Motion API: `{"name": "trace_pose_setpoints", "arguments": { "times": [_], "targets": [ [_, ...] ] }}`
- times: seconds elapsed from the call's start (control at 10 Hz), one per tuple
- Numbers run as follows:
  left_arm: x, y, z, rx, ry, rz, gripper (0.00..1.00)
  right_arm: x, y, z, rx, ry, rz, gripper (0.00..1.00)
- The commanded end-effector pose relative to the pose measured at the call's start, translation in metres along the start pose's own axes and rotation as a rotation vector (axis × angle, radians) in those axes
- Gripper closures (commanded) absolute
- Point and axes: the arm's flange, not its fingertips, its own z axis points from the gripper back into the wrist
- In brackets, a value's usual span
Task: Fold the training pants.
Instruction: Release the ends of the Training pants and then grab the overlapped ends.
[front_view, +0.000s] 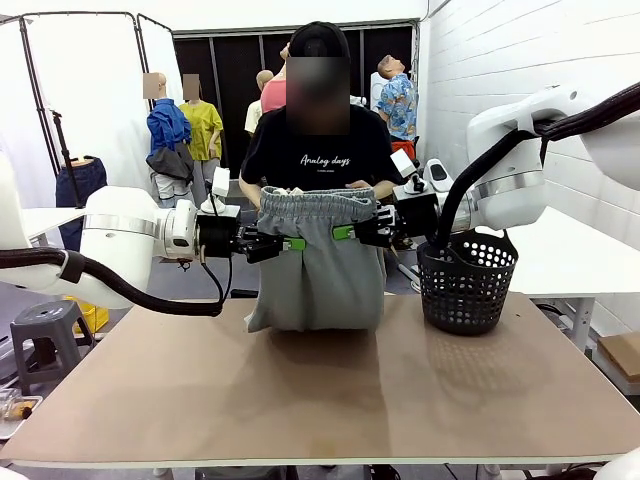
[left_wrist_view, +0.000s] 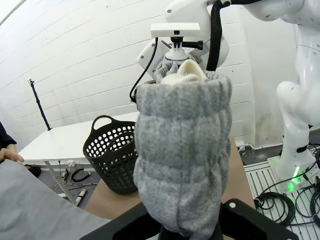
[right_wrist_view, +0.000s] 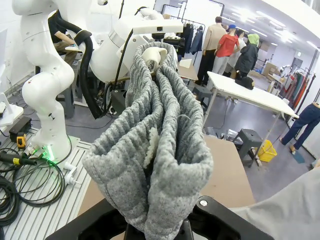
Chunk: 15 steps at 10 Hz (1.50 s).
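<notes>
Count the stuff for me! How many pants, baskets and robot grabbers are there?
Grey training pants: 1
Black basket: 1
Grippers: 2, the left gripper and the right gripper, both shut on the pants' waistband
Total: 4

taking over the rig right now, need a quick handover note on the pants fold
Left pincer: shut on the left end of the waistband of the training pants.
Right pincer: shut on the waistband's right end.
Pants: hang by the waistband between both arms, in front of the person, with the lower end resting on the table. A black basket stands on the table's right side.
Done: waistband gripped at both ends.
Left: lay the pants down and fold them. I cannot tell whether the legs are already doubled.
</notes>
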Motion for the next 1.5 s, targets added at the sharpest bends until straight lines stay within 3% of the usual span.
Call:
{"name": "trace_pose_setpoints", "arguments": {
  "times": [0.0,1.4],
  "targets": [
    [0.0057,0.0003,-0.0011,-0.005,-0.006,-0.013,1.00,-0.0008,0.0015,0.0019,0.010,-0.015,-0.002,1.00],
    [0.0057,0.0003,-0.0011,-0.005,-0.006,-0.013,1.00,-0.0008,0.0015,0.0019,0.010,-0.015,-0.002,1.00]
  ]
}}
